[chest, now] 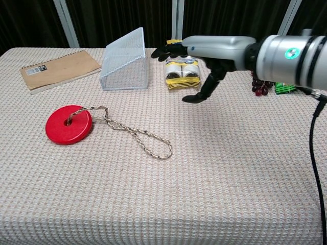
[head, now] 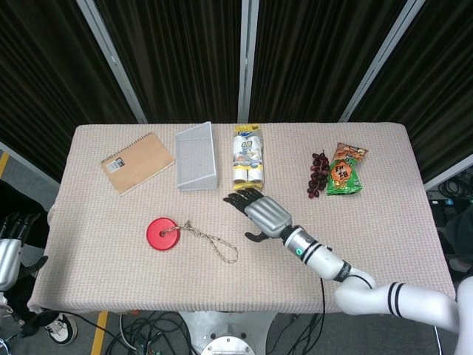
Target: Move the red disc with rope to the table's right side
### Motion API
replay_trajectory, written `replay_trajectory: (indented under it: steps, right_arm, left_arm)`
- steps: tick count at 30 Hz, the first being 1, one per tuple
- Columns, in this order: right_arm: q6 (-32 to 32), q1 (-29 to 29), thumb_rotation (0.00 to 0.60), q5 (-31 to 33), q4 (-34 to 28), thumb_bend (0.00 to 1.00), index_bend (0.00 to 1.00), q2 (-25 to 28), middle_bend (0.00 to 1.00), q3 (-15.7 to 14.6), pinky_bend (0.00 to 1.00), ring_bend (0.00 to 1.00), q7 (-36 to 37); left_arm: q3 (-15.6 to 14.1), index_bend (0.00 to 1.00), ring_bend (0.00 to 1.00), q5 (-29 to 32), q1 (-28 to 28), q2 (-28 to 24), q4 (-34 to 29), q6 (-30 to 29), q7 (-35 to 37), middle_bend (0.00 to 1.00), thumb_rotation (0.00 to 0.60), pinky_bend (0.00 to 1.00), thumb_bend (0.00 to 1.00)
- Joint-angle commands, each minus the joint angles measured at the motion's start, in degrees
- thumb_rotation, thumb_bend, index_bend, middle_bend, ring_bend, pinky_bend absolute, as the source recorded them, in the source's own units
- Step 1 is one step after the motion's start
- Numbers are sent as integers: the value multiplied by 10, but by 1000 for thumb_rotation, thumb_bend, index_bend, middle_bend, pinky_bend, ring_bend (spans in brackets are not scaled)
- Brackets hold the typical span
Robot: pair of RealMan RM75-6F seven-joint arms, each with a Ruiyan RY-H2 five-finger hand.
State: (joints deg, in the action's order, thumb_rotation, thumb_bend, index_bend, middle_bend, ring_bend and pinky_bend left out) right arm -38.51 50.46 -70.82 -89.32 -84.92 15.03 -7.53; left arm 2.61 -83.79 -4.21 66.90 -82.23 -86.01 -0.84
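The red disc (head: pixel 162 234) (chest: pixel 68 125) lies flat on the table's left half. Its rope (head: pixel 213 241) (chest: pixel 134 133) trails from the centre hole toward the right and ends in a loop. My right hand (head: pixel 260 212) (chest: pixel 204 53) hovers above the table's middle, to the right of the rope loop, fingers spread and pointing left, holding nothing. My left hand (head: pixel 7 248) hangs off the table's left edge, seen only in the head view, fingers apart and empty.
Along the far edge lie a spiral notebook (head: pixel 136 162), a clear wire-mesh container (head: pixel 196 157), a yellow-and-white pack (head: pixel 248 157) of rolls, dark grapes (head: pixel 318 174) and a green snack bag (head: pixel 344 170). The woven tablecloth (head: pixel 384 237) covers the table.
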Motion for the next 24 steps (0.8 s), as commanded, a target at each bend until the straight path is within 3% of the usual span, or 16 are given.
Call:
replay_trajectory:
  steps: [1,10,24]
  right_arm:
    - [50,61,600,40,92,240,0,-80,63,23,0,0,24]
    - [110,133,600,58,202,260,0,-164,22,41,0,0,77]
    - [115,163,600,16,248,290,0,-211,130,35,0,0,148]
  left_arm:
    - [-1,141,80,3,3,-1,6,0,1,164,600,173,146]
    - [0,141,80,7,10,-1,18,-5,12,164,600,173,146]
    - [2,146,80,11,17,-1,36,-4,31,164,600,173,146]
